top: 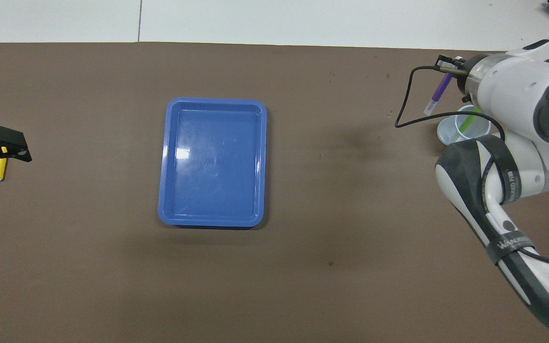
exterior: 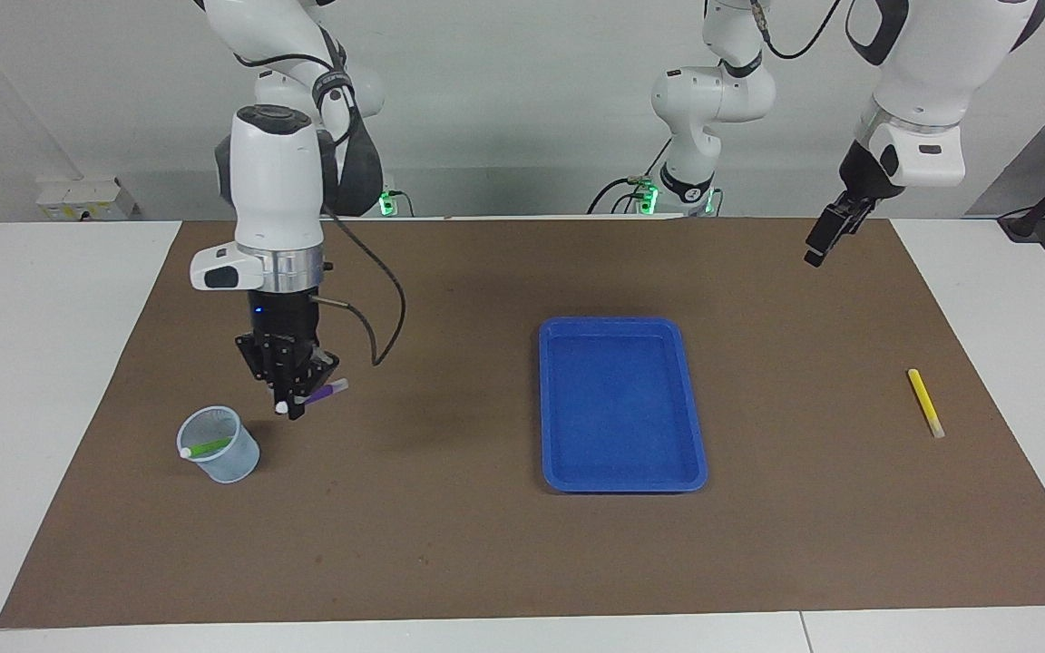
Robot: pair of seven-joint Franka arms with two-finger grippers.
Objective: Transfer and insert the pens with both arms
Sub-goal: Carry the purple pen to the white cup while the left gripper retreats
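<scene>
Wall outlet shows only in facing view.

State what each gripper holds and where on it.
Right gripper: shut on the purple pen near its white-tipped end. Left gripper: open, holding nothing.

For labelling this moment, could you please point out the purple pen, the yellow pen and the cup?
purple pen (exterior: 323, 392): facing view, purple barrel.
yellow pen (exterior: 922, 395): facing view, yellow barrel.
cup (exterior: 234, 464): facing view, outer wall.
</scene>
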